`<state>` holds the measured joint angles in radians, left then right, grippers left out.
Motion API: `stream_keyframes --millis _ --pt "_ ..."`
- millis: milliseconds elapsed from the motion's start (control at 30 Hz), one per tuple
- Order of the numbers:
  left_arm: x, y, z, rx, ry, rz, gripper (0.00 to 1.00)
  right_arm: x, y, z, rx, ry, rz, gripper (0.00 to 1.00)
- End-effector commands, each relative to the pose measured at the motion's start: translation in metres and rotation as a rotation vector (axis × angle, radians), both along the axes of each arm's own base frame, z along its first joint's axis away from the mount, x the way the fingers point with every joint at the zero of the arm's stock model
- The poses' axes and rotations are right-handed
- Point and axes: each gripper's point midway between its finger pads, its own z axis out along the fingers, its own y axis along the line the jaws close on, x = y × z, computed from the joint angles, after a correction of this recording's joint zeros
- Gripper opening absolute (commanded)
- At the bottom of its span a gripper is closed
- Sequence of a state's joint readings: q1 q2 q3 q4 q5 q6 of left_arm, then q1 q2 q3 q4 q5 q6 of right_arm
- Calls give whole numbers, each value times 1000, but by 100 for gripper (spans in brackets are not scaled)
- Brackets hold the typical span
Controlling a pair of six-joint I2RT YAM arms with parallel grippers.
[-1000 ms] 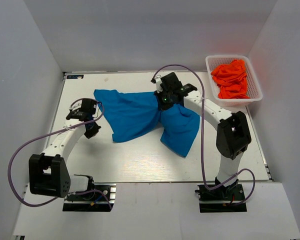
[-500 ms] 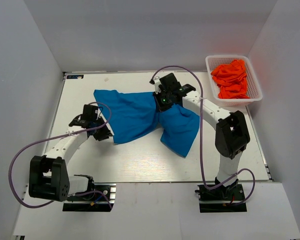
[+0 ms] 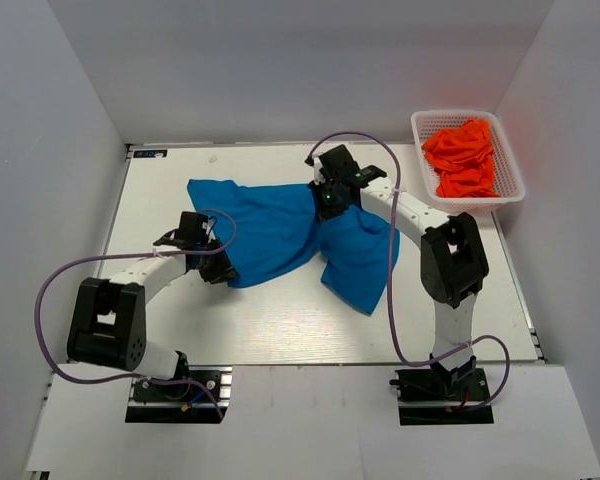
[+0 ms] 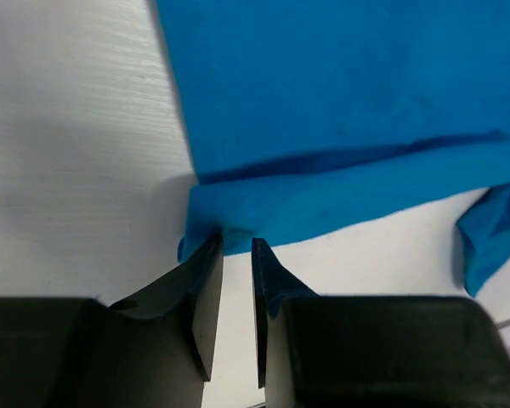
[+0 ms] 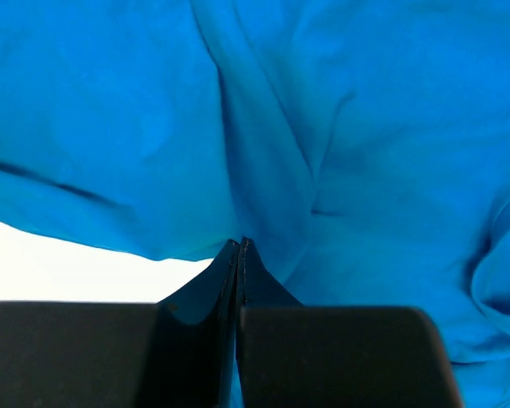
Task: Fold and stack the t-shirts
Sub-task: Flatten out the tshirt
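The left gripper sits low over the white table with its two dark fingers a narrow gap apart. Bare tabletop shows between them, and their tips are right at the near hem corner of the blue t-shirt. It is not clear whether any cloth lies between the tips. The right gripper has its fingers pressed together. Creases in the blue fabric run in towards its tip, so it appears to be clamped on a pinch of the shirt near the middle of the far edge. From above, the shirt lies crumpled across the centre of the table, one half spread towards the left arm and the other bunched towards the right. The orange-red t-shirts are heaped in a white mesh basket at the far right corner, well apart from the work. The step in hand looks like spreading the blue shirt flat before any fold. To do it well, the left fingers likely need to slide further over the hem corner so that they close on cloth rather than on the table. The corner can then be drawn outward, away from the right arm's grip, low and steady, until the wrinkles between the two grippers pull flat.
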<state>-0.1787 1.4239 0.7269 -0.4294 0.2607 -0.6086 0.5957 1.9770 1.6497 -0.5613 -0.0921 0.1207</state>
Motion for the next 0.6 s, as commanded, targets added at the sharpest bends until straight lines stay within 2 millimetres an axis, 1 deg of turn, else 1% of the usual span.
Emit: stream_keyframes --millis 0,33,67,100,133,167,200,233,300,400,433,500,533,567 --pt "14 10 13 77 -32 22 31 7 1 15 30 -30 -17 0" --pt "17 18 18 116 -51 46 34 7 1 16 31 -33 -16 0" --pt "16 21 23 144 -52 52 37 7 0 16 31 -32 -18 0" --pt "17 26 27 165 -56 74 47 8 -2 16 29 -33 -20 0" --pt "17 34 28 205 -63 96 53 7 -2 14 26 -27 -22 0" --pt "19 37 30 219 -75 106 60 7 -1 15 30 -30 -19 0" --pt "20 38 33 224 -87 112 69 6 -4 11 22 -21 -21 0" --pt "20 38 33 224 -87 112 69 5 -5 11 24 -21 -22 0" --pt "18 35 26 210 -67 99 69 6 -7 9 20 -15 -26 0" --pt "23 25 21 173 -40 75 69 6 -8 8 22 -14 -25 0" --pt "24 21 19 153 -39 64 66 7 -8 8 21 -15 -25 0" --pt "28 13 19 112 -56 46 66 7 -8 6 24 -11 -25 0" --pt "31 10 21 96 -71 40 65 7 -7 9 30 -16 -21 0" --pt "30 5 20 83 -72 24 63 7 -8 8 32 -13 -22 0"
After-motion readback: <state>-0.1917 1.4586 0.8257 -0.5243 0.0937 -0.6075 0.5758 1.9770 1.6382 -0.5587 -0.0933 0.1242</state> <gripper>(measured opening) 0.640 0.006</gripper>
